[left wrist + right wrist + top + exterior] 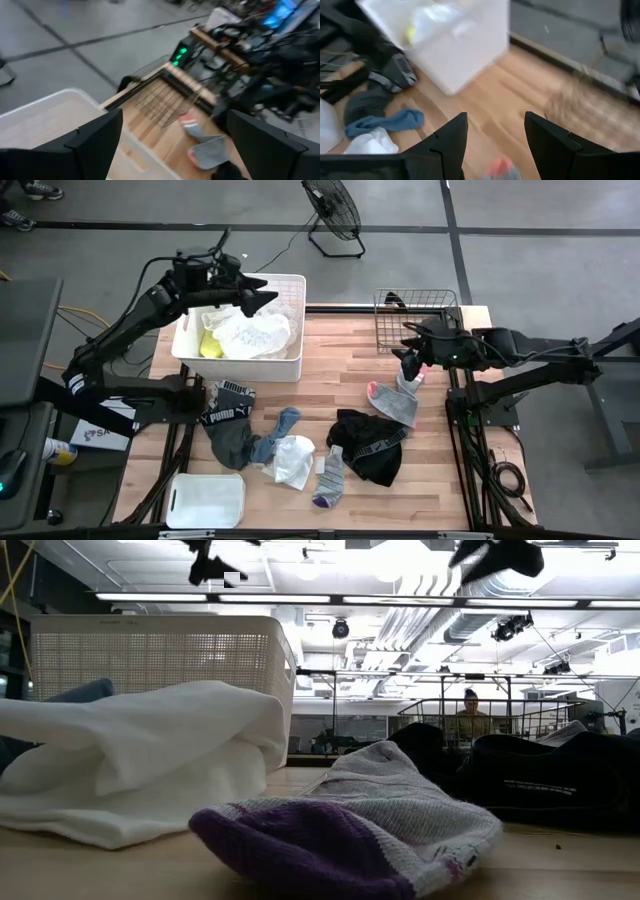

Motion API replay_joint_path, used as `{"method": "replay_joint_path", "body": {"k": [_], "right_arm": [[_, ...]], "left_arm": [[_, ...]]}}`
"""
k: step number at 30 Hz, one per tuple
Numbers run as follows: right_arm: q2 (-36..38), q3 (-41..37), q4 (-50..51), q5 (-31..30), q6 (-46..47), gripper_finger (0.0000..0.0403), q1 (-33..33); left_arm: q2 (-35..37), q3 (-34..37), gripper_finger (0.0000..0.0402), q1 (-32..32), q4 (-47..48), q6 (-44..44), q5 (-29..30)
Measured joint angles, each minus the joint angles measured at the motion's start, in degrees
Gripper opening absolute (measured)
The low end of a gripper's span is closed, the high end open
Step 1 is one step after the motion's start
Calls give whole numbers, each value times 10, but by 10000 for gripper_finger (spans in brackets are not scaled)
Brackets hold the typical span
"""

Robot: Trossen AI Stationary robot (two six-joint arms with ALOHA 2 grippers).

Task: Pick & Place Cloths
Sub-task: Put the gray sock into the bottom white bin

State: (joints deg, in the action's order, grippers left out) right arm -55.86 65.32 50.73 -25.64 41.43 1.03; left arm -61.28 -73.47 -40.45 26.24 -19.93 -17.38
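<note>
Right now the grey-pink sock (395, 402) lies on the worktop (330, 370) near its right side, its upper end well below the right pincer (410, 363), which is part open and empty just in front of the wire basket (415, 315). From above the fingers read as above the fabric, not clamped on it. Most cloths are spread along the front half of the worktop: the dark grey garment with the lettered waistband (228, 420), the blue sock (277, 430), the white cloth (293, 460), the purple-toed sock (330, 477) and the black garment (370, 445). Over at the white bin (240, 360), the left pincer (250, 290) hovers spread wide and carrying nothing, with white and neon yellow pieces (235, 335) in the bin beneath it.

Risk from here: a corner grip on a limp sock can slip as it rises, and the dangling end could drag or snag on the basket's wire edge.

The right wrist view shows fingers (447, 145) apart with a pink scrap (500, 167) low between them, which fits with the overhead reading. The low view adds only the purple toe (300, 845) close up, a white fold (140, 755), and a person (470, 715) seated far behind the worktop
</note>
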Motion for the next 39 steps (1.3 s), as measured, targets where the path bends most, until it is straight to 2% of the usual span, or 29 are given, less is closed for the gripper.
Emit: {"method": "replay_joint_path", "body": {"k": [8, 12, 17, 21, 33, 39], "right_arm": [[0, 0, 209, 38, 202, 191, 0], [0, -27, 249, 67, 264, 192, 12], [0, -85, 232, 106, 317, 191, 38], [0, -130, 219, 112, 369, 192, 58], [0, -235, 116, 124, 453, 192, 70], [0, -276, 61, 154, 457, 202, 70]], "left_arm": [[11, 0, 351, 25, -7, 12, -19], [11, 0, 351, 64, -4, 24, -20], [11, 0, 351, 116, -3, 43, 0], [11, 0, 351, 136, 3, 47, 19], [10, 0, 351, 139, 9, 47, 25], [10, 0, 351, 139, 14, 47, 24]]}}
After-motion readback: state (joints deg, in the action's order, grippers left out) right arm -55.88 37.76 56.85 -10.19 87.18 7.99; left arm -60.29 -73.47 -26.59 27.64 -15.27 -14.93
